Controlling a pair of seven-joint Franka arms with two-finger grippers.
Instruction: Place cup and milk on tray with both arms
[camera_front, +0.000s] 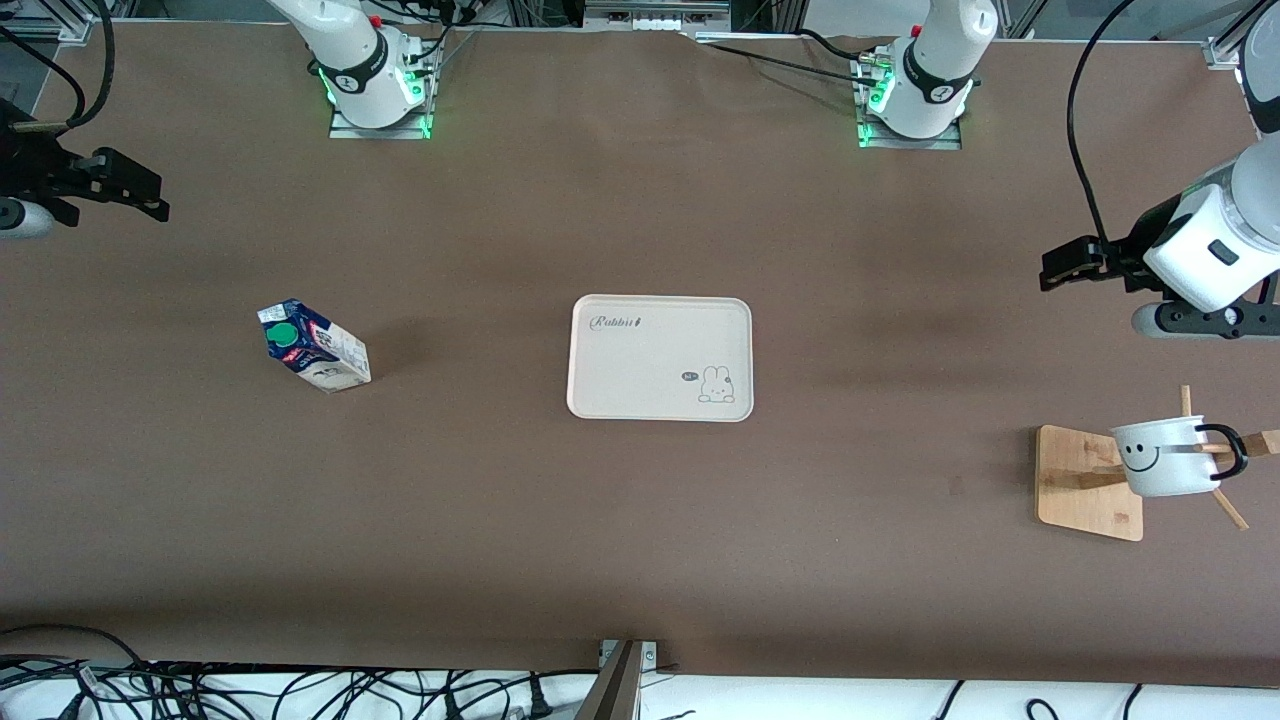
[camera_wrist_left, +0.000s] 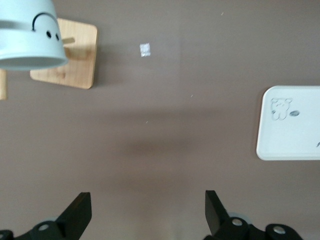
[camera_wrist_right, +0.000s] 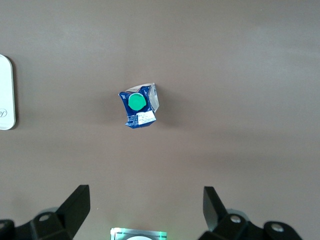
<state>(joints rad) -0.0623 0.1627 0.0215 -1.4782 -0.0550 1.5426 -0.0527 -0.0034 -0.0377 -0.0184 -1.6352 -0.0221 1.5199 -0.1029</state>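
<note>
The cream tray lies flat mid-table, marked "Rabbit"; its edge shows in both wrist views. The blue-and-white milk stands with its green cap up, toward the right arm's end. The white smiley cup hangs by its black handle on a peg of a wooden rack, toward the left arm's end. My left gripper hangs open over bare table beside the rack. Over bare table at its own end, my right gripper is open too, holding nothing.
The rack's bamboo base sits under the cup, with pegs sticking out past it. Both arm bases glow green along the table's back edge. Cables lie below the table edge nearest the front camera.
</note>
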